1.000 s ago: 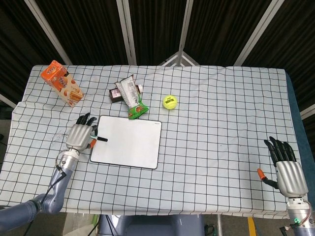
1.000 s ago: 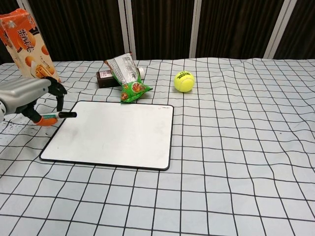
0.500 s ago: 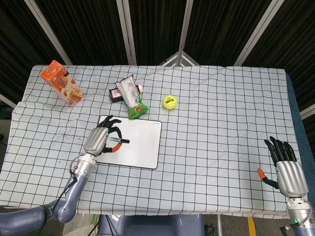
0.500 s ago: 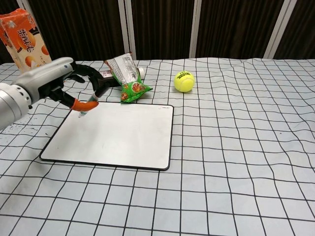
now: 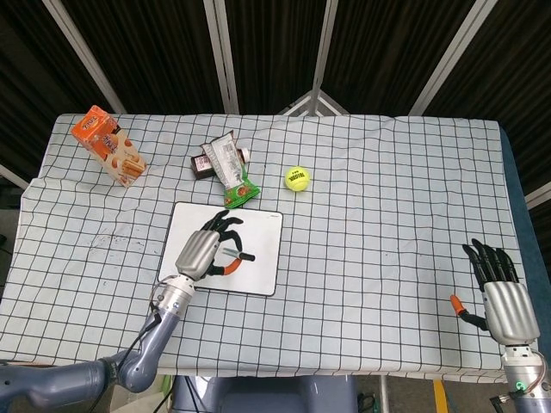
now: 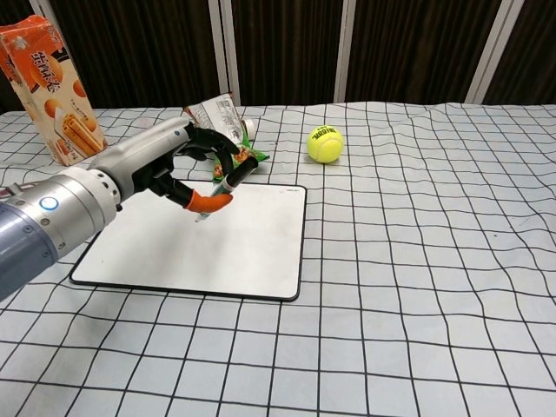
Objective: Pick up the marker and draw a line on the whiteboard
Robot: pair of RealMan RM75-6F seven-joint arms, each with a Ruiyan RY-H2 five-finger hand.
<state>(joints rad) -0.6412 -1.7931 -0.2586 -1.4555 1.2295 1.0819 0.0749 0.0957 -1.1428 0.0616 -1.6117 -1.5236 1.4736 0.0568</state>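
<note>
The whiteboard (image 5: 258,243) (image 6: 252,243) lies flat on the checkered cloth, left of centre. My left hand (image 5: 207,249) (image 6: 178,167) hovers over the board's middle and holds the marker (image 5: 237,255) (image 6: 224,184) between thumb and fingers. In the chest view the marker slants, its lower tip pointing down at the board just above the surface; whether it touches I cannot tell. No line shows on the board. My right hand (image 5: 502,292) rests open at the table's right front corner, fingers spread, seen only in the head view.
An orange snack carton (image 5: 108,146) (image 6: 50,80) stands at the back left. A snack bag (image 5: 231,168) (image 6: 224,130) and a brown bottle (image 5: 204,163) lie just behind the board. A tennis ball (image 5: 297,178) (image 6: 325,143) sits to the board's back right.
My left hand has carried the marker rightward from the board's left edge to over its middle, and the marker has tilted from level to slanting down.
</note>
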